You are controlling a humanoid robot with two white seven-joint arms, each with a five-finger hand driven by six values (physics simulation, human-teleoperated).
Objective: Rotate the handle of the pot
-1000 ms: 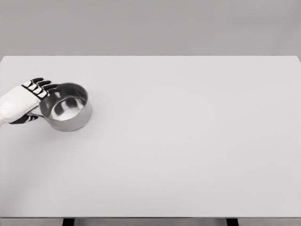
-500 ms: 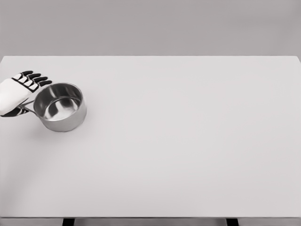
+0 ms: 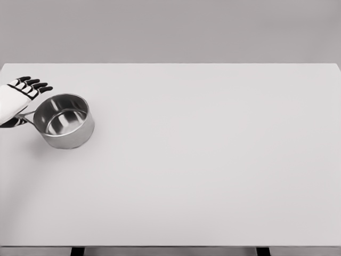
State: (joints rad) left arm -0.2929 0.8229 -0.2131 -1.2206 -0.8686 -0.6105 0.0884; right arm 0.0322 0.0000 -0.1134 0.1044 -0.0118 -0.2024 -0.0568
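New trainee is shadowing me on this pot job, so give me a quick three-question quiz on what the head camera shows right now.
1. True or false: the pot lies tipped on its side.
2. Which way does the pot's handle point in the head view? A) left B) right C) toward the camera
3. Which hand shows in view, and where on the table?

Key: 1 false, it stands upright. 2 A. 3 The left hand, at the left edge, beside the handle.

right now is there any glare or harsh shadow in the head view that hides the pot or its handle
Head view: soft even light; the pot shows bright reflections inside, only a faint shadow on the table; the handle's outer end is hidden by the left hand, not by glare.
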